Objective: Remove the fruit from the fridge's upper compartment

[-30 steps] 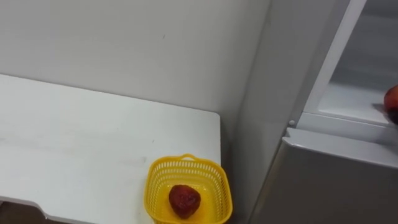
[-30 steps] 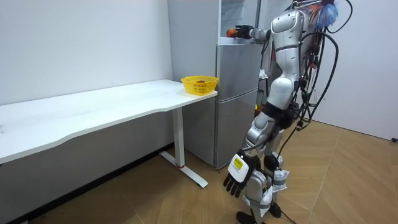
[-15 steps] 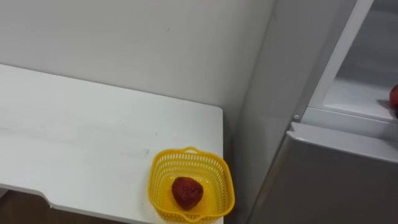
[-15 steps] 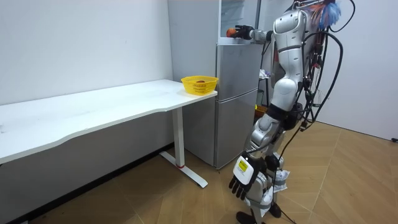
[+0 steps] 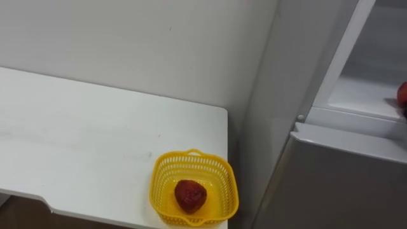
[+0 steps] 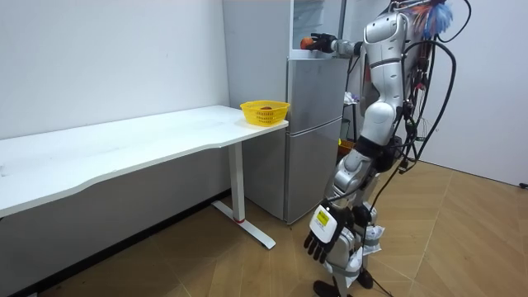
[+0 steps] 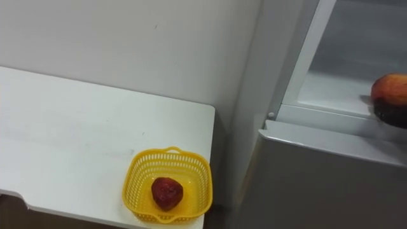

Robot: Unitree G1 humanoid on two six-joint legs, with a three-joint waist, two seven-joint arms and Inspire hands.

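Gripping an orange-red fruit (image 7: 389, 88) with right hand (image 7: 390, 114) curled beneath, at the upper fridge shelf (image 7: 327, 92) front edge; dangling left hand (image 6: 320, 239) slack; probably withdrawing, then dropping into basket (image 5: 159, 184), table (image 5: 76, 140) right corner, beside strawberry (image 5: 190, 195).

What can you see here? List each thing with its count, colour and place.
table: one, white, along the wall.
fridge: one, grey, upper compartment open.
basket: one, yellow, on the table's corner beside the fridge.
red fruit: one, dark red, in the basket.
orange-red fruit: one, at the upper compartment's front.
floor: one, brown wood, under the robot.
right hand: one, dark, holding the orange-red fruit.
left hand: one, dark, hanging low, open.
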